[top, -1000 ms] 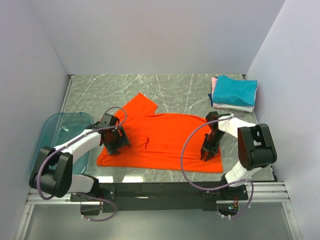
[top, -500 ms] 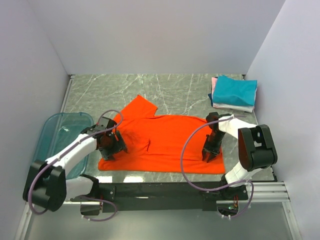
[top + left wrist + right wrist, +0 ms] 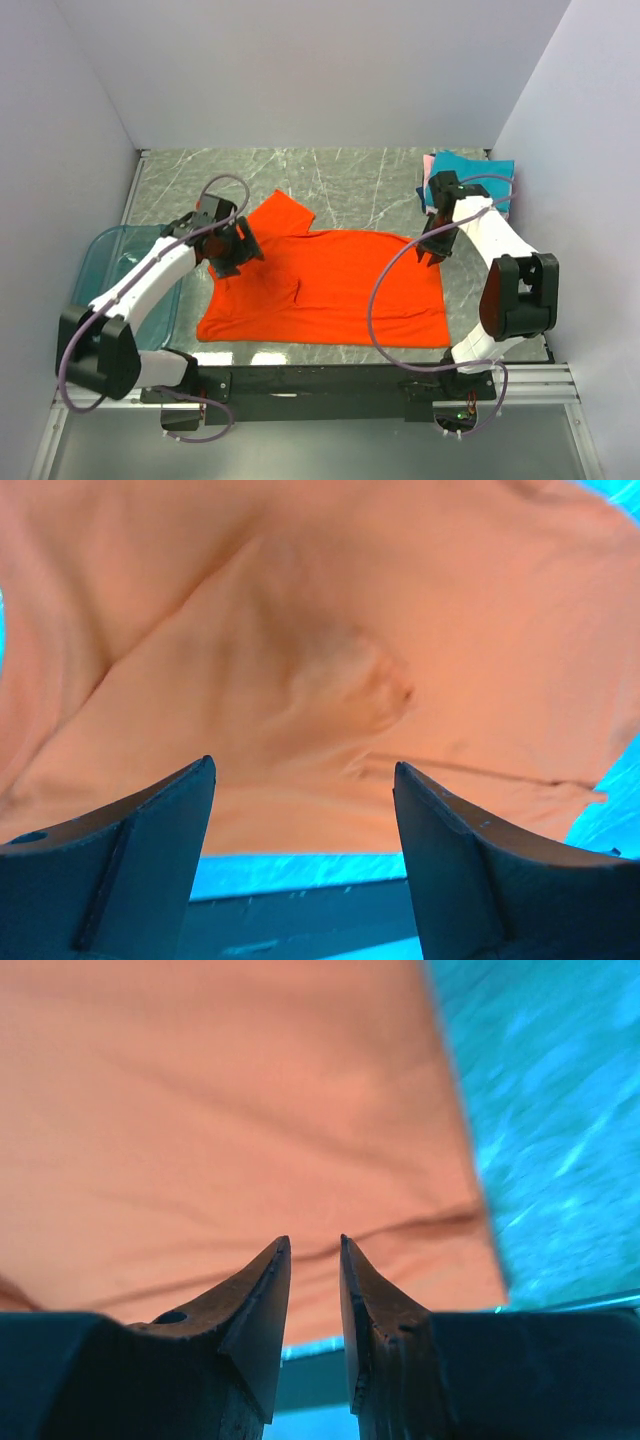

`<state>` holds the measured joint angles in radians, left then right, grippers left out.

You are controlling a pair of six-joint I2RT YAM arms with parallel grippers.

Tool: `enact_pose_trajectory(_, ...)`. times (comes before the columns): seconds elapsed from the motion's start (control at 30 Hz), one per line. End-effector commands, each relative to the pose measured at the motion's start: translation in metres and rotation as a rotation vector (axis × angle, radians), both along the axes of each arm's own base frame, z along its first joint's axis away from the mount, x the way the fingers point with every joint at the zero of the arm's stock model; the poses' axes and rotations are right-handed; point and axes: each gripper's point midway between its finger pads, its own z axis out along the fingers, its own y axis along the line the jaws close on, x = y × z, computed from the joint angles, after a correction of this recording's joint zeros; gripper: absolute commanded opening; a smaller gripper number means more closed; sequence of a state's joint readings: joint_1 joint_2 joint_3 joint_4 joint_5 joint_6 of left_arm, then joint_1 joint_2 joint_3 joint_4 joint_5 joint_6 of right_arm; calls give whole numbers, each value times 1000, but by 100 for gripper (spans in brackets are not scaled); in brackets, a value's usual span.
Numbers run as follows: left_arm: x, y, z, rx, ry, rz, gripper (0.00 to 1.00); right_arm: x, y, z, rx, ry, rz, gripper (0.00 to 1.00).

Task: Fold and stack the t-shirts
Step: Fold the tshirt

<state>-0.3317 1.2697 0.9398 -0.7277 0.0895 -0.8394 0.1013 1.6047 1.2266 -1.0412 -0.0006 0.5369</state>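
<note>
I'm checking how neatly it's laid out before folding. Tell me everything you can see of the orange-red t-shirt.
The orange-red t-shirt is soft, plain cloth, spread mostly flat on the grey marbled table, with one short sleeve pointing to the far left. Its body has shallow creases and a small pucker near the middle. The left claw, open, and the right claw hang over its far side, and neither grips it.
</note>
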Motion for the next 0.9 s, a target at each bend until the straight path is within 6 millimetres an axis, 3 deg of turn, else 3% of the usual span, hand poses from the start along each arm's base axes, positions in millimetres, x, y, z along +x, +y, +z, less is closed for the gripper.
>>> enact_pose_trajectory(0.0, 35, -13, 22, -14, -102, -44, 77, 23, -31, 7, -98, -66, -22, 34)
enact_pose_trajectory(0.17, 63, -21, 35, 0, -136, -69, 77, 55, -54, -5, -151, -126, -51, 33)
enact_pose_trajectory(0.33, 74, -24, 40, 1, -150, -71, 77, 79, -72, -21, -168, -154, -87, 32)
enact_pose_trajectory(0.57, 78, -29, 35, -16, -124, -72, 76, 102, -73, -33, -143, -176, -87, 32)
enact_pose_trajectory(0.87, 87, -33, 32, -18, -113, -66, 76, 114, -65, -40, -84, -162, -84, 31)
